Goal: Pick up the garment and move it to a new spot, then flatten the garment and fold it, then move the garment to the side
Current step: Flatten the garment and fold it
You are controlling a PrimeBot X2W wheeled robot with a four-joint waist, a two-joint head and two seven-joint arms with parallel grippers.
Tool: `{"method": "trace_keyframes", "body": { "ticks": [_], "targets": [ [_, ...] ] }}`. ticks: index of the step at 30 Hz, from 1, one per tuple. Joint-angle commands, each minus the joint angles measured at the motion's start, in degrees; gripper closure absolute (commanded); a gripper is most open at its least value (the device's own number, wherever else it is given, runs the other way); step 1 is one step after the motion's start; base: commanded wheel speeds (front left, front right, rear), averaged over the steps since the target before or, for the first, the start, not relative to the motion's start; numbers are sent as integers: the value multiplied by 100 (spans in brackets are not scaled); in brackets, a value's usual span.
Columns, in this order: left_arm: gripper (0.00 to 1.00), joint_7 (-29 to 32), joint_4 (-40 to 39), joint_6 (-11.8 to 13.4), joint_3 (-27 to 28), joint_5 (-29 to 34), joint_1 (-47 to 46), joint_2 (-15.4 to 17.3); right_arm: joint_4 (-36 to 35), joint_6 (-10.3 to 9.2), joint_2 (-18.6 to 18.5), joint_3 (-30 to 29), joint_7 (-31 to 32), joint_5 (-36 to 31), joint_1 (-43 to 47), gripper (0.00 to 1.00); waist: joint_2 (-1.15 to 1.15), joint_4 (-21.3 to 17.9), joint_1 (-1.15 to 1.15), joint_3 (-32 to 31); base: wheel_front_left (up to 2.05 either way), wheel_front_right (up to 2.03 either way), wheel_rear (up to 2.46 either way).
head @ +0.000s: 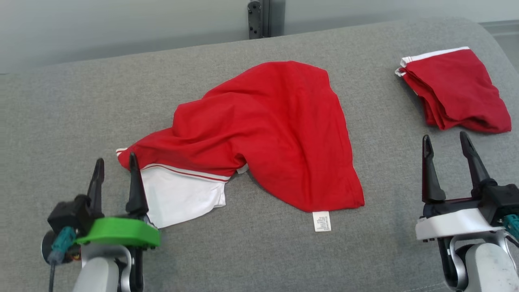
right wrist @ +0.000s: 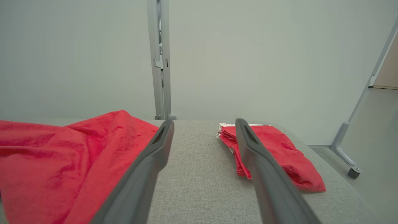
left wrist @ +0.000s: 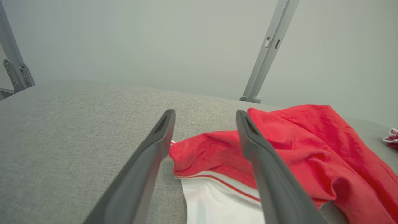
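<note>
Here, the garment (head: 275, 129): a red piece, found lying loose and rumpled, not yet flattened, at the middle of the grey padded surface (head: 61, 113).
White panel (head: 178, 196): edged with a thin red stripe and laid out flat at the garment's near left corner.
Care label (head: 322, 221): seen poking out from the garment's near hem, flat on the surface.
Left gripper (head: 116, 158): its fingers are held spread and nothing is pinched. It is placed at the garment's left end. In the left wrist view, the red tip and the start of the white panel are seen between the two fingers and past the inner one. No cloth is touched.
Right gripper (head: 445, 136): its fingers are likewise held spread and empty. It is set well apart from the garment, off the garment's right edge, with bare surface between.
Folded red piece (head: 458, 89): white-trimmed, laid at the far right of the surface, just beyond the right gripper and apart from the garment.
</note>
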Motion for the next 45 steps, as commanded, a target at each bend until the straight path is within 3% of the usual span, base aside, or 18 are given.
{"method": "trace_keyframes", "body": {
  "ticks": [1,6,16,41,45],
  "targets": [
    [0,-13,-156,-24,66,103,263,-70,38,-4,1,67,-17,83,84,0,0,189,0,-254,0,0,0],
    [0,-8,-608,-28,160,225,965,-290,209,-4,0,381,-17,251,200,0,0,302,0,-526,0,0,0],
    [0,-8,-843,60,71,471,1514,-387,485,-4,-3,822,-18,483,359,0,0,358,0,-919,0,0,0],
    [0,10,-539,22,-80,429,1455,-403,701,-4,-2,814,-18,542,234,0,0,368,0,-905,0,0,0],
    [0,566,-102,-15,-293,11,1271,-396,706,-4,-1,778,-18,505,235,0,0,391,0,-863,0,0,0]
  ]
}}
